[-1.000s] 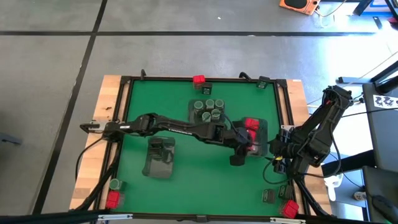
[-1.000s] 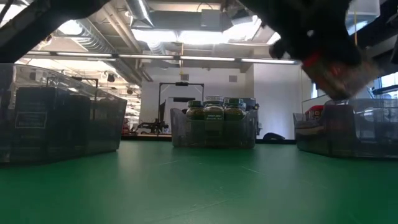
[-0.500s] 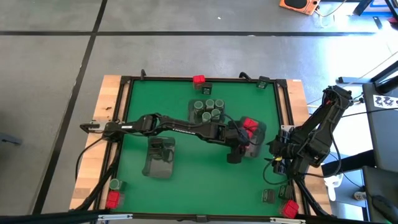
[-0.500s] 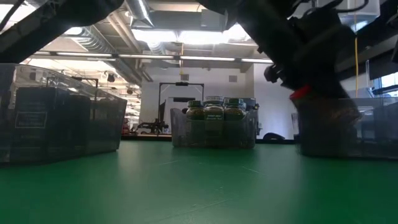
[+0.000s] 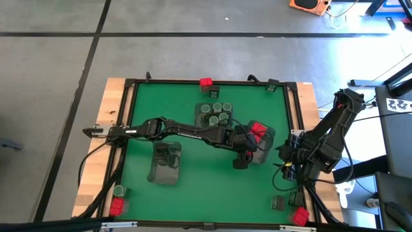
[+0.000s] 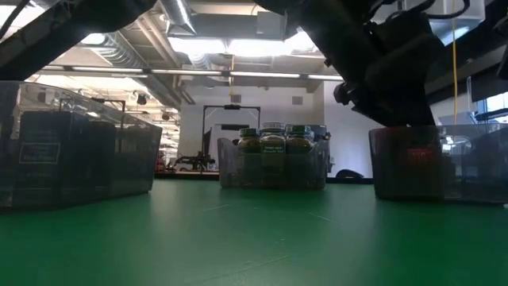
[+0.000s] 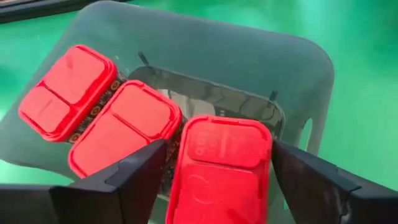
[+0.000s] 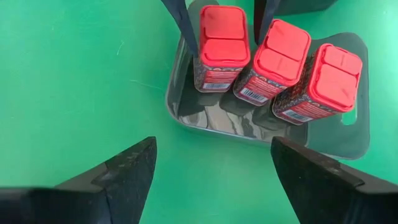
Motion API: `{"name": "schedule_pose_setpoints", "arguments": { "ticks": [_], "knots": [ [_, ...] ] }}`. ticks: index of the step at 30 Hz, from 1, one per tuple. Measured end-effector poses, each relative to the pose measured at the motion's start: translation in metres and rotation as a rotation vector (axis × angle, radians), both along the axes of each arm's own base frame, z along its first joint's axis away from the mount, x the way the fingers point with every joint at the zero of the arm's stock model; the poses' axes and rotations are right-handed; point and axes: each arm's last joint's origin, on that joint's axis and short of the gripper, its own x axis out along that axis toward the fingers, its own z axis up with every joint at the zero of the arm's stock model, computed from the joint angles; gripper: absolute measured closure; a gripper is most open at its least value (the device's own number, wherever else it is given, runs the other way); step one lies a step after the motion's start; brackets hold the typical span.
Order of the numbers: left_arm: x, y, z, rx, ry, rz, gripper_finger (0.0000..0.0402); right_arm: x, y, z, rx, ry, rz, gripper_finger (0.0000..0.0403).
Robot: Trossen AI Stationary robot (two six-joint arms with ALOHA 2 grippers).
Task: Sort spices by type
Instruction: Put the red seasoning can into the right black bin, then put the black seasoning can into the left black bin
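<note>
The left pincer (image 5: 250, 145) reaches across the green table (image 5: 187, 193) and hangs over the grey tray (image 8: 205, 115) right of centre; its fingers (image 7: 140, 171) stand apart on either side of a red box (image 7: 221, 168) that stands upright in the tray, and the right wrist view shows a gap between each finger and the box, so the pincer is open and grips nothing. Two more red boxes (image 8: 277, 59) stand upright in the same tray, close beside the first, the three making a row. The right pincer (image 5: 288, 156) waits at the table's right edge, its fingers (image 8: 121, 171) spread wide and empty, looking down on that tray. A second tray (image 5: 215, 116) near the middle holds a cluster of round jars (image 6: 272, 151); a third tray (image 5: 165, 164) on the left holds dark tins (image 5: 168, 154). Other spices lie apart from the trays: a red box (image 5: 205, 82) at the far edge, a jar (image 5: 118, 191) and red box (image 5: 116, 206) at the near left corner, a tin (image 5: 278, 202) and red box (image 5: 300, 216) at the near right corner.
</note>
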Motion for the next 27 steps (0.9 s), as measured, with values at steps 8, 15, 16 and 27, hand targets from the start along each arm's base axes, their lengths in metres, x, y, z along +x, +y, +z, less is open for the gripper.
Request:
{"name": "schedule_pose_setpoints", "arguments": {
  "ticks": [8,15,16,27],
  "knots": [
    [-0.023,-0.030,0.062,-0.027,-0.037,-0.018,0.0106,0.000,0.002,0.000,0.035,0.026,0.006,0.0086],
    [-0.054,-0.083,0.071,-0.053,0.080,-0.015,0.0105,0.005,0.009,0.002,0.106,-0.032,0.010,0.0086],
    [-0.057,-0.092,0.068,-0.047,0.099,-0.005,0.0105,0.006,0.010,0.002,0.113,-0.041,0.013,0.0086],
    [-0.089,-0.169,0.032,0.058,0.127,0.037,0.0105,0.012,0.035,0.004,0.397,0.060,0.156,0.0086]
  ]
}}
